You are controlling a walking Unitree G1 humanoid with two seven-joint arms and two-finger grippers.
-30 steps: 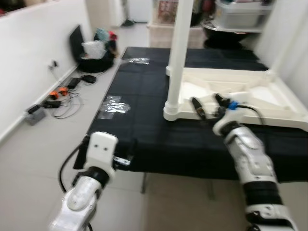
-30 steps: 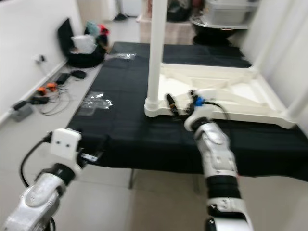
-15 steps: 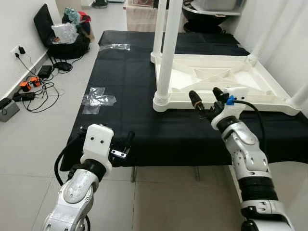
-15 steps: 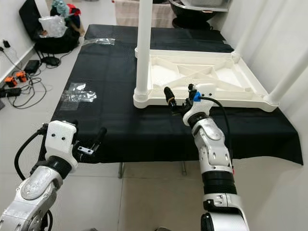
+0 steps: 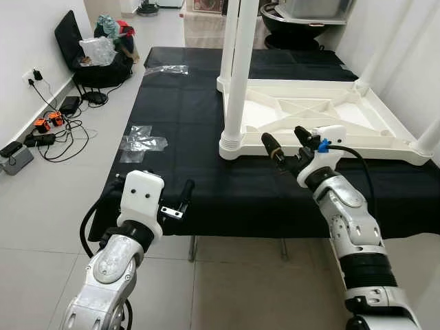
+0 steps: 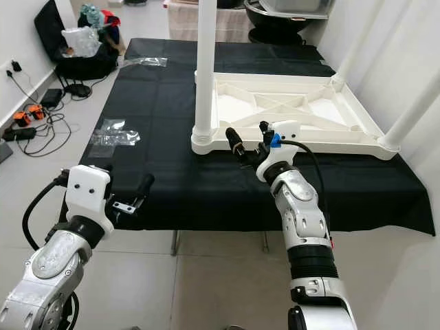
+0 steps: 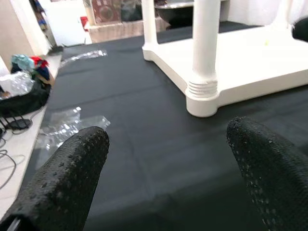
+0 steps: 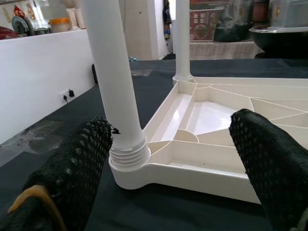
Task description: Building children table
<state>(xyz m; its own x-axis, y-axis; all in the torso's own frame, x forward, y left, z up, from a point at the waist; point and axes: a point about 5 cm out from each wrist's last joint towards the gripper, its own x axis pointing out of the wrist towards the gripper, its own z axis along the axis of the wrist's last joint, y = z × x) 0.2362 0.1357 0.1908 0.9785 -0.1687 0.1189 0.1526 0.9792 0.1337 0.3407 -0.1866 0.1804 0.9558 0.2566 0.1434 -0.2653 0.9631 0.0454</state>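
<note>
The white children's table top (image 5: 330, 113) lies upside down on a table covered with black cloth (image 5: 192, 117). An upright white leg (image 5: 238, 69) stands screwed into its near-left corner socket (image 8: 127, 166), and another leg (image 8: 182, 38) stands at the far-left corner. My right gripper (image 5: 285, 141) hovers open just right of the near leg's base, in front of the top's rim, holding nothing. My left gripper (image 7: 166, 130) is open and empty at the cloth's front-left edge, facing that leg from a distance.
Clear plastic wrappers (image 5: 143, 141) lie on the cloth's left side, another (image 5: 168, 69) at the back. Two more white legs (image 5: 427, 134) rise at the right. On the floor to the left are cables (image 5: 41, 130) and a black bag (image 5: 96, 62) by the wall.
The view has steadied from a blurred, shifting picture. My right gripper has edged a little left, closer to the near leg's base. The left arm stays much as before.
</note>
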